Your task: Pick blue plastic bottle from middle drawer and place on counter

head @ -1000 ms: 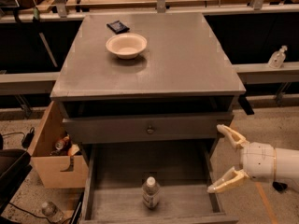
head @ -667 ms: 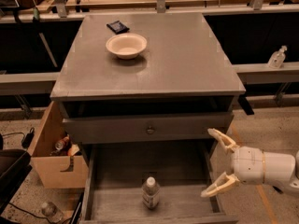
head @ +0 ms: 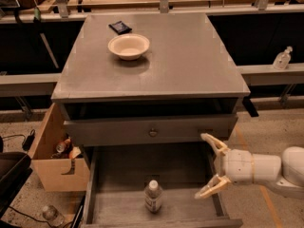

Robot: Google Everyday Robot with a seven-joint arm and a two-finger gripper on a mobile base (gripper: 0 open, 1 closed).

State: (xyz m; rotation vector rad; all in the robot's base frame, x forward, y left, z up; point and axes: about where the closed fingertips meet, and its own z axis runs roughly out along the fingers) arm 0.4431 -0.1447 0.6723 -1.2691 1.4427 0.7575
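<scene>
The blue plastic bottle [head: 153, 197], clear with a white cap and pale label, stands upright near the front centre of the open middle drawer [head: 118, 172]. My gripper [head: 209, 165] is open, its pale fingers spread wide, at the drawer's right side, to the right of the bottle and apart from it. The grey counter [head: 185, 56] is the cabinet's top, above the drawers.
A cream bowl [head: 128, 46] and a small dark packet [head: 120, 27] lie on the counter's far left. A drawer front with a round knob [head: 153, 132] sits above the open drawer. A cardboard box [head: 52, 156] stands left of the cabinet. A pump bottle [head: 282, 59] is on the right ledge.
My gripper has moved left, from right of the drawer to its right side, closer to the bottle. The bottle has not moved.
</scene>
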